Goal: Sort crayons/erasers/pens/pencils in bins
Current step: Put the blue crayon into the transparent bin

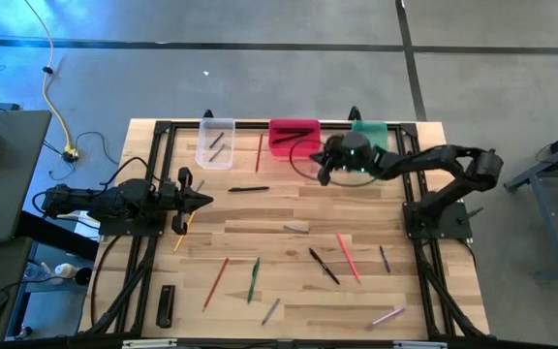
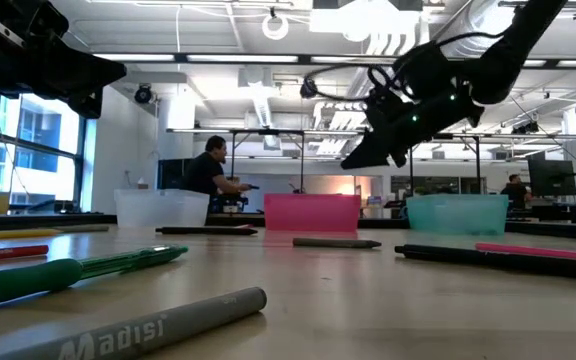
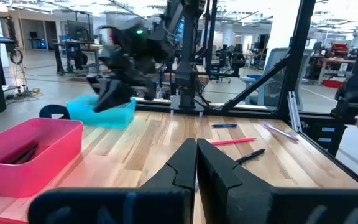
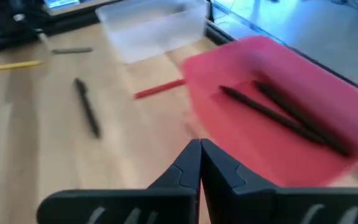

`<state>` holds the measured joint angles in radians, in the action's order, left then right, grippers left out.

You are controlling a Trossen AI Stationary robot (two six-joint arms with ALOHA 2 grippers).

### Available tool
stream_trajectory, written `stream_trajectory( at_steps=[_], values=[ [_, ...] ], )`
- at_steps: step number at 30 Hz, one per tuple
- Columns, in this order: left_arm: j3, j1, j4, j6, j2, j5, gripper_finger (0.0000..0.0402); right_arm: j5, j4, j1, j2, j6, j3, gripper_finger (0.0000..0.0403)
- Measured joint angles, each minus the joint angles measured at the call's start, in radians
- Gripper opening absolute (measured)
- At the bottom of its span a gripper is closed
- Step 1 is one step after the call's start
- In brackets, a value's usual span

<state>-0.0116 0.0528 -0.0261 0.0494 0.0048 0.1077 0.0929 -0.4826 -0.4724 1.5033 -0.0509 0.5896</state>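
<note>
Nearest the front edge of the pale wooden slatted table [image 1: 289, 208] lie a flat black rectangular bar [image 1: 166, 304], a short grey stick [image 1: 271, 310] and a pink stick [image 1: 387, 315]. Just beyond them are a thin red pencil-like stick [image 1: 216, 283], a green pen [image 1: 254, 278], a black pen [image 1: 324, 266], a pink-red stick [image 1: 348, 257] and a small purple stick [image 1: 385, 258], all well apart from one another. Farther in, a grey stick [image 1: 295, 230] lies near the table's middle and a yellow stick [image 1: 181, 233] lies just beside the left gripper [image 1: 201, 201], which waits raised at the left side with its dark fingers pressed together and nothing between them. A black pen [image 1: 248, 189] lies beyond that. The right gripper [image 4: 199, 163] hangs in the air near the pink-red plastic bin [image 4: 272, 112], jaws closed and empty. That bin holds two dark sticks [image 4: 284, 118]. A red stick [image 1: 259, 152] lies between it and the clear plastic bin [image 1: 215, 142], which holds a couple of dark sticks. The translucent green bin [image 1: 371, 133] stands at the far right, partly under the right arm
</note>
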Motion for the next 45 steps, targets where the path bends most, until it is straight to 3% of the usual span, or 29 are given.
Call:
stream_trajectory(
  at_steps=[9,19,26,34,45],
  values=[
    [0.0,-0.001,-0.011,0.017,0.0,-0.002,0.0003,-0.216,0.302,0.293,-0.183,-0.147,-0.011,0.0],
    [0.0,-0.001,-0.056,0.054,0.002,0.054,0.0003,-0.405,0.781,0.654,-0.323,-0.7,-0.012,0.0],
    [-0.001,-0.001,-0.054,0.052,0.048,0.153,0.0001,-0.386,1.035,0.872,-0.326,-1.16,-0.012,0.0],
    [-0.001,-0.001,-0.143,-0.003,0.112,0.218,0.0,-0.272,1.119,1.033,-0.326,-1.563,-0.011,0.0004],
    [-0.001,0.0,-0.205,-0.027,0.12,0.246,0.0,-0.116,1.293,1.151,-0.325,-1.948,-0.011,0.0105]
  ],
)
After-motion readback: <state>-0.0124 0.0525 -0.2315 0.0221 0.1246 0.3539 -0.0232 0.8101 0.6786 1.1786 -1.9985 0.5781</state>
